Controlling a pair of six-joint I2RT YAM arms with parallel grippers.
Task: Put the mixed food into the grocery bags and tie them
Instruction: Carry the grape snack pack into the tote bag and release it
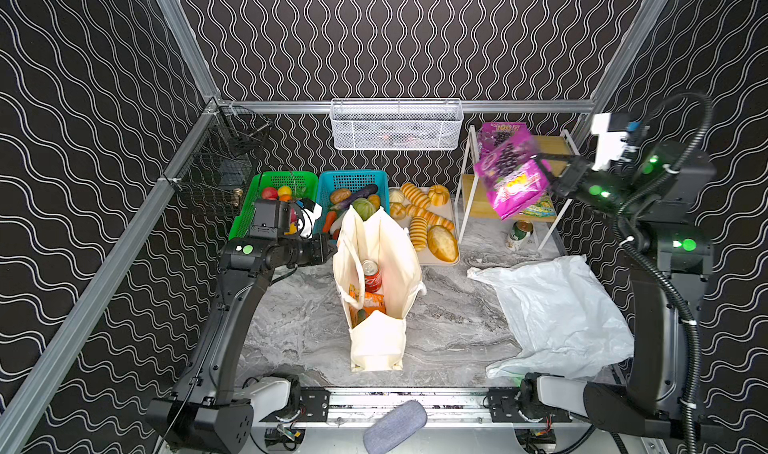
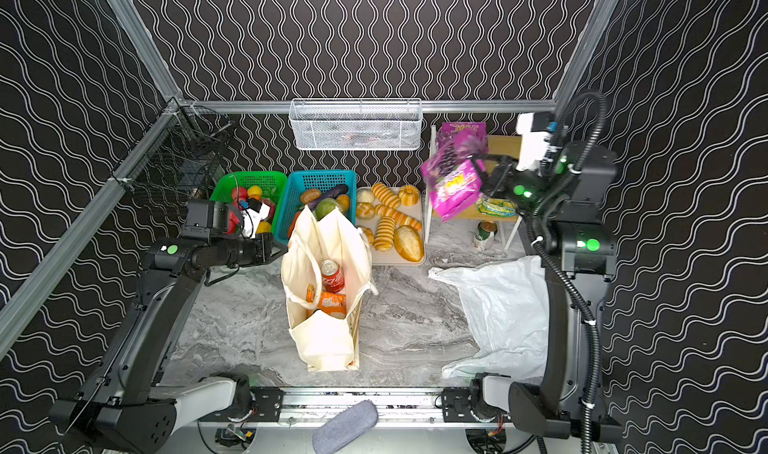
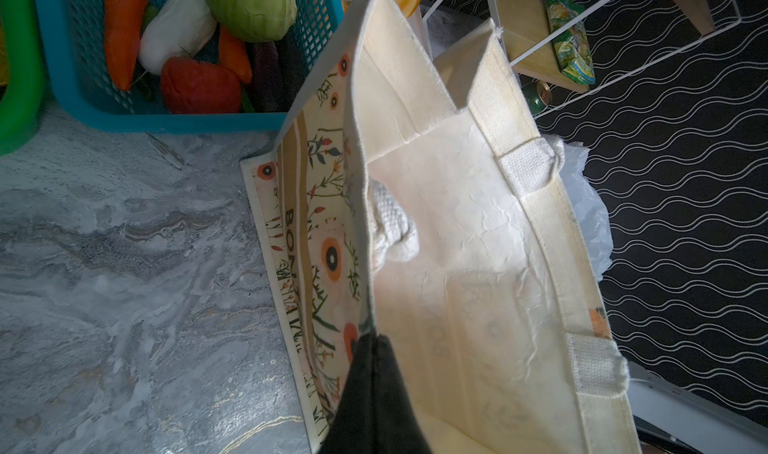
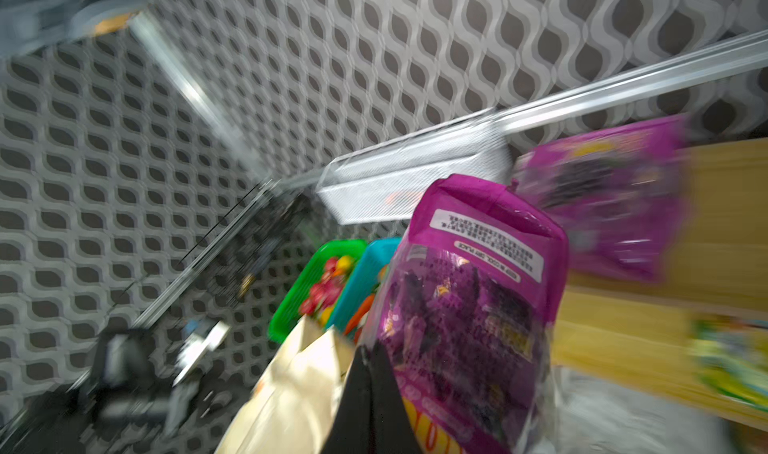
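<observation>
— Where do your grippers stand?

— Your right gripper [image 1: 542, 168] is pinched tight on the purple grape-print snack packet [image 1: 513, 184]. It holds the packet by one edge, in the air in front of the wooden rack [image 1: 555, 144] and well above the table. The packet hangs tilted and looks blurred in both top views.

— And your left?

— Your left gripper [image 1: 333, 245] is pressed together on the canvas tote [image 1: 376, 339], nipping its rim on the side facing that arm. In the left wrist view a dark finger [image 3: 374, 393] lies right on the cloth edge, with the printed face on one side and the plain lining on the other.

— What's in the tote?

— It stands upright and open in the middle of the table. The red drink can [image 1: 371, 275] sits top-up inside, with the orange-red snack packet [image 1: 371, 302] just beside it.

— The rest?

— The white plastic bag [image 1: 557, 314] lies flat on the marble table [image 1: 291, 319], to the right of the tote and apart from it. The green cabbage [image 3: 249, 3] and white radish [image 3: 176, 28] sit together in the blue basket [image 3: 124, 121], just behind the tote.
</observation>
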